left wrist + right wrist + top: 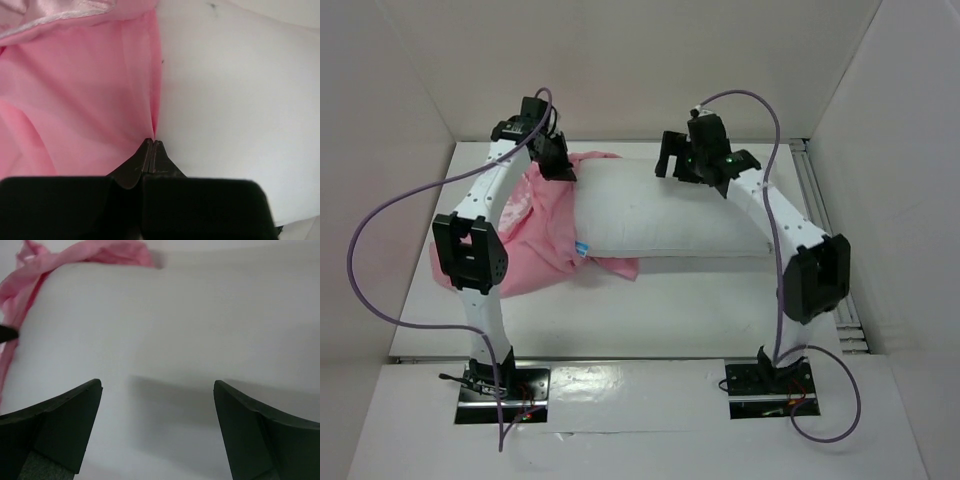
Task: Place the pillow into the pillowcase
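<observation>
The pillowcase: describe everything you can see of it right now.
Thin pink fabric with a slight sheen, the pillowcase lies crumpled on the table at the left end of the white pillow, bunched around that end; most of the pillow is bare. The left pincer is shut on its edge beside the pillow. The left arm hides part of it.

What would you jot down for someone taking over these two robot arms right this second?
Left gripper: shut, pinching an edge of the pink pillowcase right beside the pillow.
Right gripper: open, hovering over the pillow, holding nothing.
Pillow: lies across the table, its tagged left end resting on pillowcase fabric; nearly all of it is uncovered.
Done: pillowcase edge gripped.
Left: get the whole pillow inside, probably by the right gripper pushing it in while the left gripper holds the edge.
</observation>
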Controlling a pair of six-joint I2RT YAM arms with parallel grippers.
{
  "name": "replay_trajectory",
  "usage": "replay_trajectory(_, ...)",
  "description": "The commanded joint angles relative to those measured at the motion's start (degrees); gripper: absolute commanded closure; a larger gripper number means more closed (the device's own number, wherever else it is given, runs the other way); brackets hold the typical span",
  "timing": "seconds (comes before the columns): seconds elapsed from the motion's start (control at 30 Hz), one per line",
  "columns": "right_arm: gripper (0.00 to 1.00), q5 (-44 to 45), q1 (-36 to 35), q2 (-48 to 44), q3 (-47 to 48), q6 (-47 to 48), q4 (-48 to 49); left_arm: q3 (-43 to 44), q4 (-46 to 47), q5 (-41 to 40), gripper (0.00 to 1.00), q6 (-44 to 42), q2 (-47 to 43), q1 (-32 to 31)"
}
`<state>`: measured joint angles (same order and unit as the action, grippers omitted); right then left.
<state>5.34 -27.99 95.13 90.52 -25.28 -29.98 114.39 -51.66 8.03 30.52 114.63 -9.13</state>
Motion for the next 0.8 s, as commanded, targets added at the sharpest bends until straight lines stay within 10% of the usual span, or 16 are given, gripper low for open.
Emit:
replay_trajectory(0.0, 0.00, -10.59, 4.61, 10.21, 5.19, 4.10, -5.63, 4.43, 1.30, 3.21, 1.00, 1.03, 2.08, -0.54)
replay_trajectory(0.1, 0.23, -20.88, 5.22, 14.72, 5.19, 4.62, -2.46, 6.98, 1.30, 3.92, 1.00, 1.64, 4.19, -0.54)
replay_trajectory(0.13, 0.47, -23.16, 5.22, 16.30, 4.41, 4.62, -1.50, 6.99, 1.30, 4.53, 1.00, 1.64, 4.20, -1.06)
replay_trajectory(0.17, 0.99, -25.45, 5.22, 16.31, 3.88, 4.10, 0.17, 7.86, 1.30, 4.54, 1.00, 1.64, 4.20, -1.07)
replay_trajectory(0.77, 1.00, -2.97, -11.21, -21.66, -18.26, 7.09, 3.51, 18.59, 1.21, 16.75, 1.00, 2.01, 3.92, -3.79)
